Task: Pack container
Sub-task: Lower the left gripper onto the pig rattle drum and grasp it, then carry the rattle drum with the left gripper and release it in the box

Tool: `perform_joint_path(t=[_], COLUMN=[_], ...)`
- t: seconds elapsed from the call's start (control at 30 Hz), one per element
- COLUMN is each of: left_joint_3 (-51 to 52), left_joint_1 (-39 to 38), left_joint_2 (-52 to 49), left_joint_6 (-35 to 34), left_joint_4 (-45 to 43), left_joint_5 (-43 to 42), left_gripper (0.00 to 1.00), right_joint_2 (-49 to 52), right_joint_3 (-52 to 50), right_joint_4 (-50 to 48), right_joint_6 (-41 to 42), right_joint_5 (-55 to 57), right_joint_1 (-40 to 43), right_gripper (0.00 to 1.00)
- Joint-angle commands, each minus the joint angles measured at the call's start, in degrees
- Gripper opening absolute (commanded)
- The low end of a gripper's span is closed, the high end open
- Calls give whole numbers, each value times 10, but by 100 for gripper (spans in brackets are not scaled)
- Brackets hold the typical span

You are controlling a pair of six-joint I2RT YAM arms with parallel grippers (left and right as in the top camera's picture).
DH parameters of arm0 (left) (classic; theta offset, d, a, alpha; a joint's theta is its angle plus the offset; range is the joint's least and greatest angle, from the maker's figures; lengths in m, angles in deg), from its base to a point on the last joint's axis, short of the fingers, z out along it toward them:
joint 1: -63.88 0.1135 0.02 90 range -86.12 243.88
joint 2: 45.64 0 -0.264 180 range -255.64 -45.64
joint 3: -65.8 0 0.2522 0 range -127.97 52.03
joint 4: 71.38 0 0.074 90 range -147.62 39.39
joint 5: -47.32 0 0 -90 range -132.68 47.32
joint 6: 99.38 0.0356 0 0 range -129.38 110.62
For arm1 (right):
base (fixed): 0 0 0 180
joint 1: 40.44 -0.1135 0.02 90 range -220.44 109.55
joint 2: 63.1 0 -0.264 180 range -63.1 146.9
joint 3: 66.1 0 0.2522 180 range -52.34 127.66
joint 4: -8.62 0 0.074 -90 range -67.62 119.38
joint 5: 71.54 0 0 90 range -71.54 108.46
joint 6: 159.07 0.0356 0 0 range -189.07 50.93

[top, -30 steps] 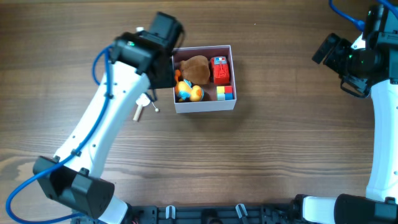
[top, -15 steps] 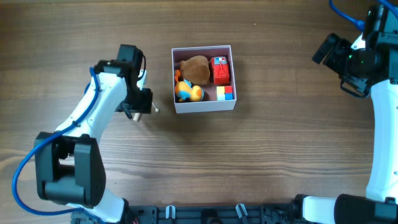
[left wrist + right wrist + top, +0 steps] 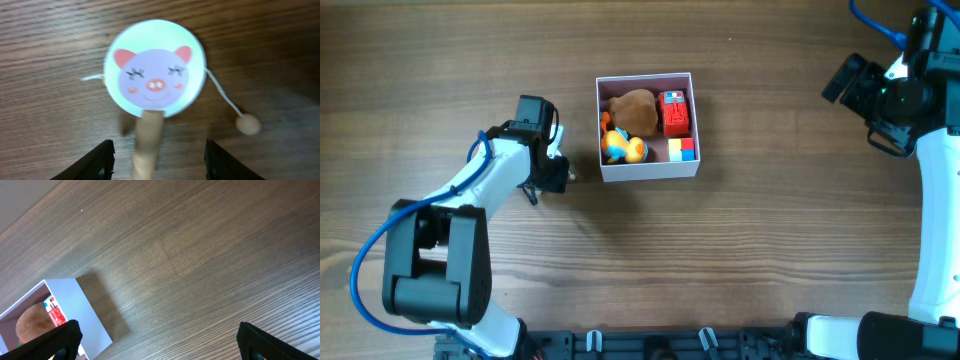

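The left pincer (image 3: 157, 161) has drawn back from the container (image 3: 648, 171) and now hangs over the pig rattle (image 3: 155, 67) on the counter (image 3: 750, 260) — part open, empty, fingers either side of the wooden handle (image 3: 148, 144). So one more toy awaits packing. The container's left wall is near to the right — elsewhere there is free room. The right pincer (image 3: 160, 341) is open, empty.

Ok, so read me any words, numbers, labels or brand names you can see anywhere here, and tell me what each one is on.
None can be read in any view.
The red toy in the container: small pale and blue marks at one end, too small to read.
The rattle drum on the table: only a drawn pig face, no letters or numbers.
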Motion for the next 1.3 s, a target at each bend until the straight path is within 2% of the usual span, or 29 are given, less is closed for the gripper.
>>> perform_joint_path(t=[0.0, 0.07, 0.2, 0.27, 0.3, 0.43, 0.57, 0.7, 0.77, 0.8, 0.83, 0.93, 0.97, 1.0, 1.03, 1.1, 1.2, 1.27], left_joint_3=[4, 4, 4, 4, 4, -15, -93, -116, -116, -116, -116, -116, -116, -116, -116, -116, -116, -116], left_joint_1=[15, 15, 15, 15, 15, 12, -4, -32, -33, -33, -33, -33, -33, -33, -33, -33, -33, -34], left_joint_2=[-23, -40, -46, -46, -46, -31, 27, 95, 118, 128, 133, 137, 137, 137, 137, 137, 137, 137], left_joint_6=[10, 10, 10, 10, 10, 0, -16, -20, -41, -75, -90, -157, -159, -159, -148, -95, -115, -126], left_joint_4=[-8, -8, -14, -13, -11, 22, 99, 110, 99, 97, 97, 110, 112, 108, 97, 63, 47, 30], left_joint_5=[13, 13, 13, 13, 13, 14, 2, -97, -171, -171, -150, 26, 44, 26, -35, -211, -219, -277], left_gripper=[57, 53, 31, 9, 4, 4, 4, 4, 4, 4, 4, 4, 4, 4, 4, 4, 4, 4], right_joint_2=[-1, -1, -1, -1, -1, -1, -1, -1, -1, -1, -1, -1, -1, -1, -1, -1, -1, -1], right_joint_3=[3, 3, 3, 3, 3, 3, 3, 3, 3, 3, 3, 3, 3, 3, 3, 3, 3, 3], right_joint_4=[-1, -1, -2, -2, -2, -2, -2, -2, -2, -2, -2, -2, -2, -2, -2, -2, -2, -2], right_joint_6=[3, 3, 3, 3, 3, 3, 3, 3, 3, 3, 3, 3, 3, 3, 3, 3, 3, 3], right_joint_5=[4, 4, 4, 4, 4, 4, 4, 4, 4, 4, 4, 4, 4, 4, 4, 4, 4, 4], right_joint_1=[0, 0, 0, 0, 0, 0, 0, 0, 0, 0, 0, 0, 0, 0, 0, 0, 0, 0], right_gripper=[100, 100, 100, 100, 100, 100, 100, 100, 100, 100, 100, 100, 100, 100, 100, 100, 100, 100])
